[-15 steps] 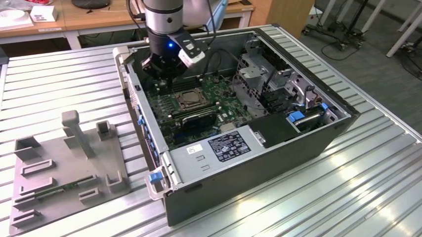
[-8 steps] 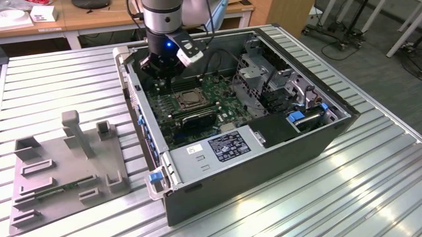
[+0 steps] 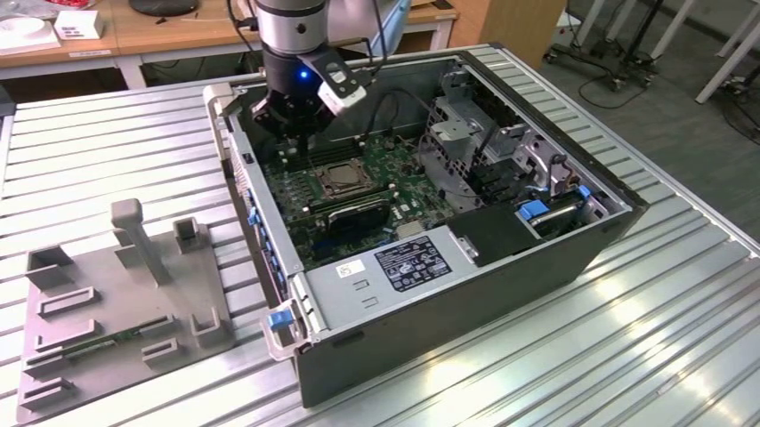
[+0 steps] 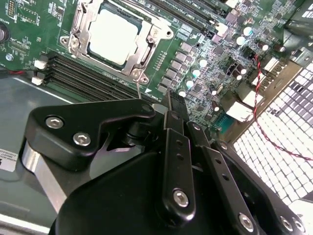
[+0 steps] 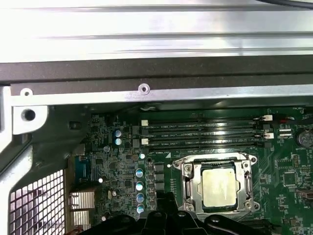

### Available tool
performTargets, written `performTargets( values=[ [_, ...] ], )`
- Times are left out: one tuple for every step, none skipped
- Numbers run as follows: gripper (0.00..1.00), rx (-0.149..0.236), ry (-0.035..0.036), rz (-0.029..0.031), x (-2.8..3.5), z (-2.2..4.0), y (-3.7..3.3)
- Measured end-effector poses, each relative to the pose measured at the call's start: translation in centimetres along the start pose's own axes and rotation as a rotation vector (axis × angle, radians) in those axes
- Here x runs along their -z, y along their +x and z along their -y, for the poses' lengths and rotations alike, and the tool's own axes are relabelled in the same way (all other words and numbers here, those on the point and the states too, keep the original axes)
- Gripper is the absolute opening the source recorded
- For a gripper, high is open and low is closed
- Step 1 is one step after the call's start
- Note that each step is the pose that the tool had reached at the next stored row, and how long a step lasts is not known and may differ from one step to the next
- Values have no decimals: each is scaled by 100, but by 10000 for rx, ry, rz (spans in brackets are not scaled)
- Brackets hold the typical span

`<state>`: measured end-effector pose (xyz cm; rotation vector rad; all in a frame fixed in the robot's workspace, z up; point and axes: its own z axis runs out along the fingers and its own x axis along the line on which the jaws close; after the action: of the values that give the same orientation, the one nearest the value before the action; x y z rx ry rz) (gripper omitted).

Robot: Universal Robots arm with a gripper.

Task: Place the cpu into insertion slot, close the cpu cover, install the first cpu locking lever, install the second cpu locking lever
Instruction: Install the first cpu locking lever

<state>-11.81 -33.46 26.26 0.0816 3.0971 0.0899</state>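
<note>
The jaws are closed on nothing. They hang from the arm (image 3: 291, 36) inside the open computer case (image 3: 475, 294), at the case's far end in the exterior view, low over the green circuit board (image 5: 288, 181).

Near the jaws, about mid-case, the cpu (image 5: 220, 188) lies flat in the insertion slot (image 4: 76, 41). Its pale metal top shows through the cut-out of the cpu cover (image 4: 146, 46), which lies down around it. Long black memory slots (image 5: 205, 134) run beside the socket. A red twisted wire (image 4: 259, 98) crosses toward the case's perforated wall (image 4: 288, 142).

The case lies on its side on a table (image 3: 665, 356) of ribbed, silvery metal slats that catch the light. On the same table, on the exterior view's left of the case, stands a grey fixture plate (image 3: 119, 311) with upright posts and small holders.

Beyond the case is a wooden table (image 3: 178, 31) carrying a white box (image 3: 77, 22). On the exterior view's right of the case there is grey floor (image 3: 665, 116) with wheeled stand legs (image 3: 594, 67).

A black-and-white sticker (image 3: 407, 262) and a smaller white one (image 3: 351, 269) sit on the metal cover at the case's near end. Blue tabs (image 3: 281, 318) mark its edge. The print on the stickers and the board is too small to read.
</note>
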Motion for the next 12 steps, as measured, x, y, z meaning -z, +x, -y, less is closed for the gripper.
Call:
performTargets(
  values=[
    [11, 0, -1, 0, 0, 0, 0],
    [11, -2, 0, 0, 0, -6, 5],
    [11, -1, 1, 0, 0, -13, 11],
    [11, 0, 1, -1, -1, -22, 17],
    [11, 0, 0, -1, -2, -31, 23],
    [11, -1, -1, -1, -3, -39, 29],
    [11, 0, -1, -1, -5, -49, 35],
    [11, 0, -2, -1, -7, -59, 43],
    [11, -1, -4, -1, -9, -68, 51],
    [11, -1, -8, -2, -12, -77, 59],
    [11, -1, -12, -1, -15, -85, 67],
    [11, -1, -14, 0, -18, -88, 73]
  ],
)
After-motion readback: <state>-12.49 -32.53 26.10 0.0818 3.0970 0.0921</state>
